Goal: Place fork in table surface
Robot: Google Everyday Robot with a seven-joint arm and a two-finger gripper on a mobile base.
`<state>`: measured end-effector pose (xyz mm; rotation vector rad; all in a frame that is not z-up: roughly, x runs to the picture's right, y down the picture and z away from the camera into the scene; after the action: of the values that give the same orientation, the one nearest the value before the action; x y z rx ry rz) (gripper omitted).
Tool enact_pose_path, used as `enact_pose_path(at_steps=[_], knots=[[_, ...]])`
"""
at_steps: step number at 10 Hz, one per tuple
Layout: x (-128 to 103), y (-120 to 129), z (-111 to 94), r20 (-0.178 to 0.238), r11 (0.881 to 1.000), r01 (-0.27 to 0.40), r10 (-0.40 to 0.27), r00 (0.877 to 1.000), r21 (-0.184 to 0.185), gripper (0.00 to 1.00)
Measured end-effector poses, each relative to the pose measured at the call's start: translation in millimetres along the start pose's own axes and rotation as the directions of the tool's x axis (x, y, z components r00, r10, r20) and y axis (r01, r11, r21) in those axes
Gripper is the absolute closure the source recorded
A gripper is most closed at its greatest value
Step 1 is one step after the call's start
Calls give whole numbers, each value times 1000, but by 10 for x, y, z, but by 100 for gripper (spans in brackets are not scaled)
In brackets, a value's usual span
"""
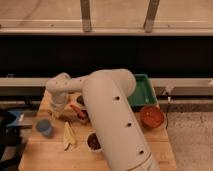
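Observation:
The light tan wooden table surface (45,152) fills the lower left of the camera view. My white arm reaches across it from the lower right. My gripper (56,113) hangs low over the table's left part, just above the wood, beside the banana and the blue cup. The fork does not show; no thin silvery utensil is visible by the gripper or on the bare wood.
A blue cup (44,127) stands left of a banana (69,135). A small bowl with dark contents (93,141) sits by my arm. A red-handled scoop (78,110) lies near the gripper. A green tray (143,92) and a red bowl (151,116) are at the right.

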<state>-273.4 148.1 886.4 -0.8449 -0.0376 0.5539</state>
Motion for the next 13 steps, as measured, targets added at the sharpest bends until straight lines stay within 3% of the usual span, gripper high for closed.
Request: enact_pose_path(at_steps=[3, 4, 10, 13], knots=[[17, -13, -20, 0, 1000, -2, 2, 1000, 1, 100], [40, -92, -110, 13, 1000, -1, 0, 1000, 21, 100], [-77, -416, -1090, 123, 993, 7, -22, 992, 121, 100], [-120, -436, -1159, 147, 990, 21, -41, 988, 138, 100]])
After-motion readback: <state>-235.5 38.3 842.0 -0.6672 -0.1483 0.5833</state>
